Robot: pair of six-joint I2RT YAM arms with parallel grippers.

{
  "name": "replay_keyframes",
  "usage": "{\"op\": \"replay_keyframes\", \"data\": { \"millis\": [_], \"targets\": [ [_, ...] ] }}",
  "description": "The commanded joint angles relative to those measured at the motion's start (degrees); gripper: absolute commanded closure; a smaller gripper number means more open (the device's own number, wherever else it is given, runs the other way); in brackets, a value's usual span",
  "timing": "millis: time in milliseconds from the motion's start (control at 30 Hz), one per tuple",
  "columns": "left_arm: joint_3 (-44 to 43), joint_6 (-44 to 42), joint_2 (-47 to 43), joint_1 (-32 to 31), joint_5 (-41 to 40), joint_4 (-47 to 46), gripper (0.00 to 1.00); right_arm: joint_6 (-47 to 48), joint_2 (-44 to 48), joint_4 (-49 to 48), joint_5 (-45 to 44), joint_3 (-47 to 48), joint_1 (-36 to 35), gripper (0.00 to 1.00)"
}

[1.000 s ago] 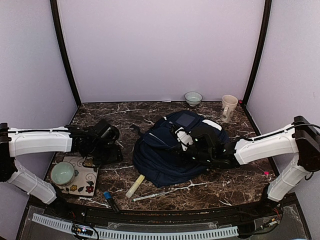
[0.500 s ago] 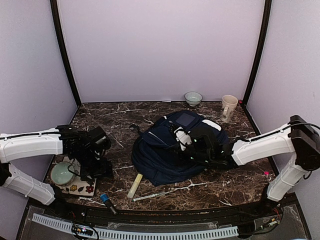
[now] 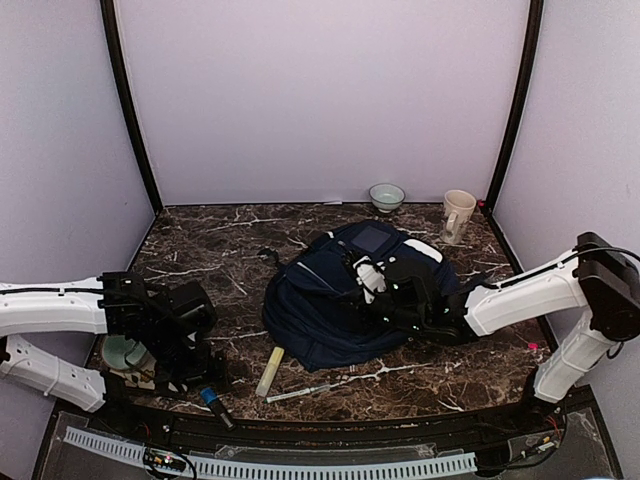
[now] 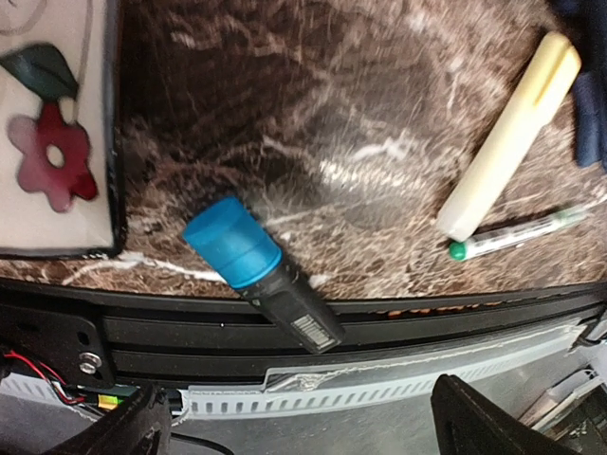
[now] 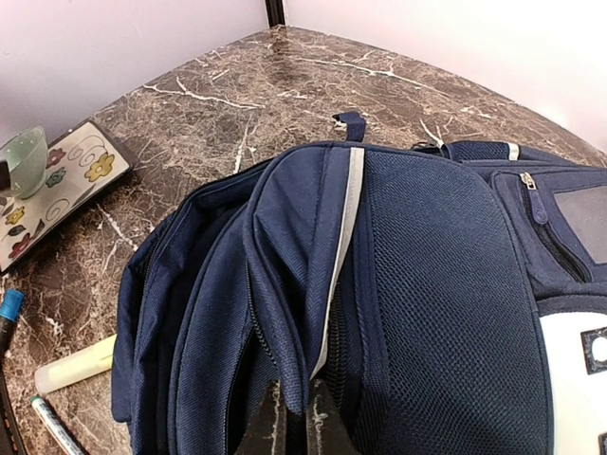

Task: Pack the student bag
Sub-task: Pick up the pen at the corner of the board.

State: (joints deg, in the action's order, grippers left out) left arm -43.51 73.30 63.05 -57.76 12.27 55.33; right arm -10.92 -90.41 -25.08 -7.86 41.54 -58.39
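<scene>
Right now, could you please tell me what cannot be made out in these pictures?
- Inside of the student bag: right wrist view, its own folds hide it above the right gripper.
- Pale green bowl: top view, partly behind the left arm.
- Blue-capped marker: left wrist view, label too small and blurred.
- Left gripper: left wrist view, fingers cut off by the bottom edge.

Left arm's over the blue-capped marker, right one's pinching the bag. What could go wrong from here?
The blue-capped marker lies across the near edge of the table; a clumsy close by the open left gripper could knock it off. The right gripper pinches only a thin fold of the student bag, which might slip free.
</scene>
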Motion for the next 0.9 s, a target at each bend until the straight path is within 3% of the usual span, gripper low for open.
{"op": "replay_keyframes", "data": {
  "millis": [0,267,600,767,867],
  "targets": [
    [1.6,3.5,1.8,-2.7,0.6,-1.4,0.03,-1.7,2.5,-6.8,-0.4,-1.9,-0.2,1.0],
    [7.6,7.6,3.8,-5.7,-0.9,-10.5,0.15,-2.6,3.5,-7.9,1.6,-4.1,-0.6,1.0],
    [6.3,6.9,9.8,-7.4,-6.5,-12.2,0.27,-3.5,3.4,-10.7,2.5,-6.6,-1.6,1.0],
    [5.5,4.0,15.2,-7.5,-7.7,-14.4,0.29,-3.7,3.5,-11.5,2.3,-7.5,-1.7,1.0],
    [3.7,1.3,19.1,-7.5,-10.1,-14.5,0.35,-3.6,3.6,-11.2,2.1,-7.6,-1.6,1.0]
  ]
}}
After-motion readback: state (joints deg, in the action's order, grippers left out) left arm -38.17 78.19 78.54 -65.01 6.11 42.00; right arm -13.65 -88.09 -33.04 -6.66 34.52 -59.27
